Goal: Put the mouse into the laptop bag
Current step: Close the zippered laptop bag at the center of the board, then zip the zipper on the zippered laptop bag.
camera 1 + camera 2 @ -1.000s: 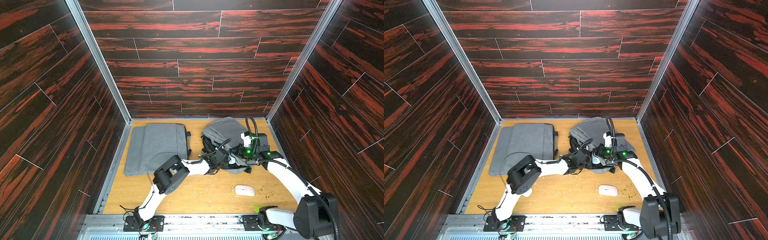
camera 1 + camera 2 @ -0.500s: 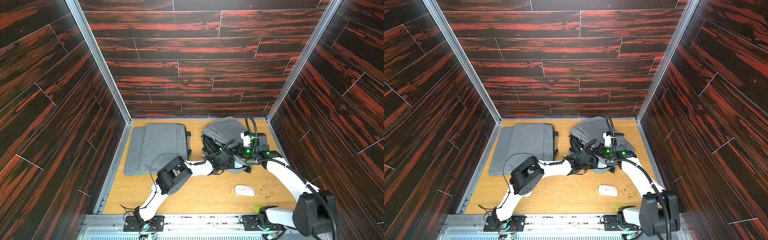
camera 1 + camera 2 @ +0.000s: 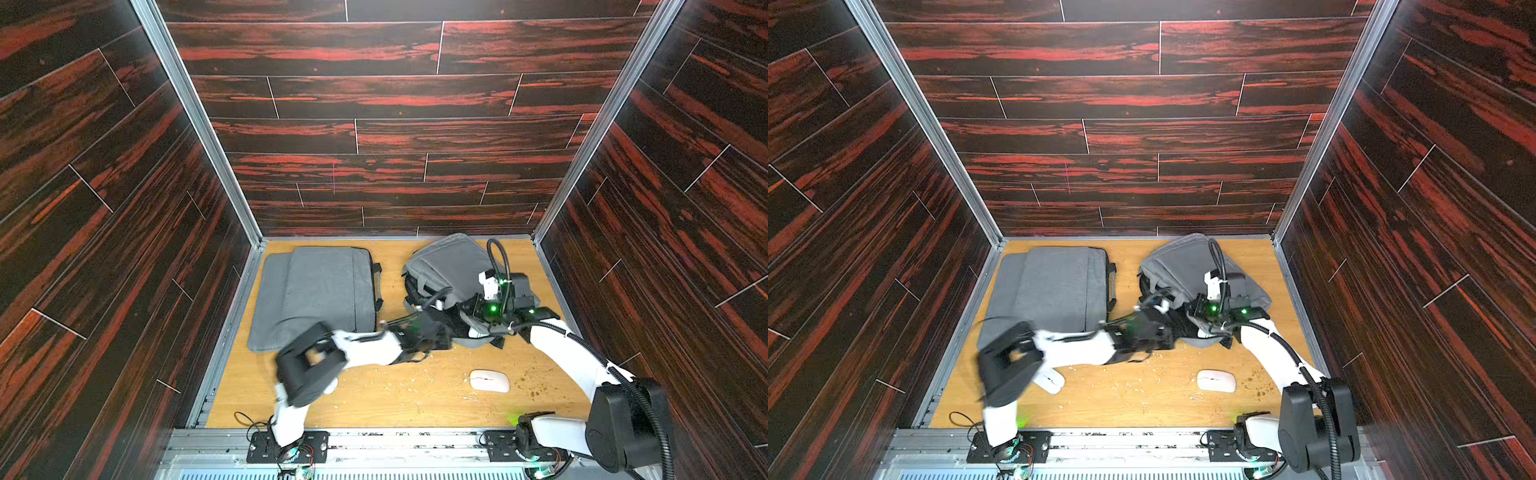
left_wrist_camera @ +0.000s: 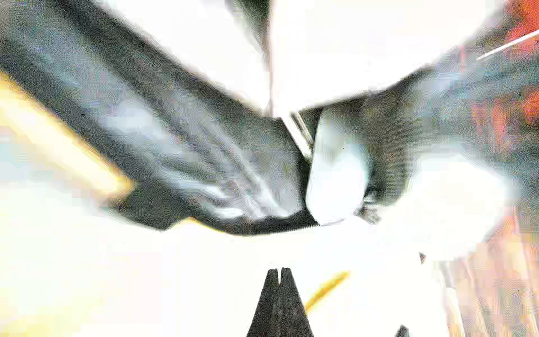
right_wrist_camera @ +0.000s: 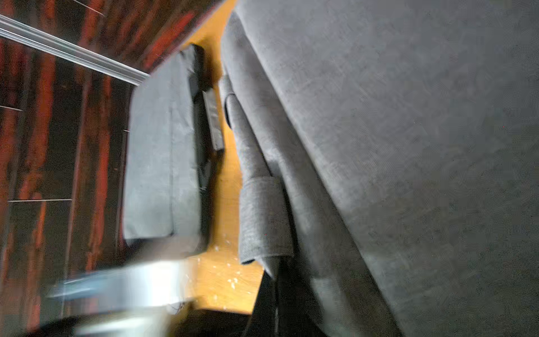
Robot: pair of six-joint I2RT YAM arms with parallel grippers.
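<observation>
Operator: Left arm (image 3: 365,349) has swung its elbow out and back toward the front rail (image 3: 395,436) since half a second ago (it smears in both top views). The right gripper has sunk a little.

Colleague: Where's the mouse?

Operator: On the wooden table (image 3: 415,399), in both top views. The white mouse (image 3: 489,381) lies on the rail side of the right gripper (image 3: 484,332), well apart from it and from the left gripper (image 3: 436,328). Both grippers sit at the near edge of the bulging grey bag (image 3: 449,266), close to each other. A flat grey sleeve (image 3: 316,295) lies beyond the left elbow. In a top view another white, mouse-shaped oval (image 3: 1050,381) lies just beside that elbow.

Colleague: And the jaws?

Operator: My left wrist view is blown out and blurred. Still, I see the left tips pressed together with nothing between them. Ahead of them are dark grey cloth (image 4: 204,146) and a white oval shape (image 4: 335,175) I cannot identify. In the right wrist view, bag cloth fills most of the picture, with a wrapped strap (image 5: 262,216) beside it. The sleeve lies past that, across a strip of table. I can't make out the right tips there. That gripper is closed, its tips lost against the bag, and I cannot tell whether it pinches the cloth.
</observation>
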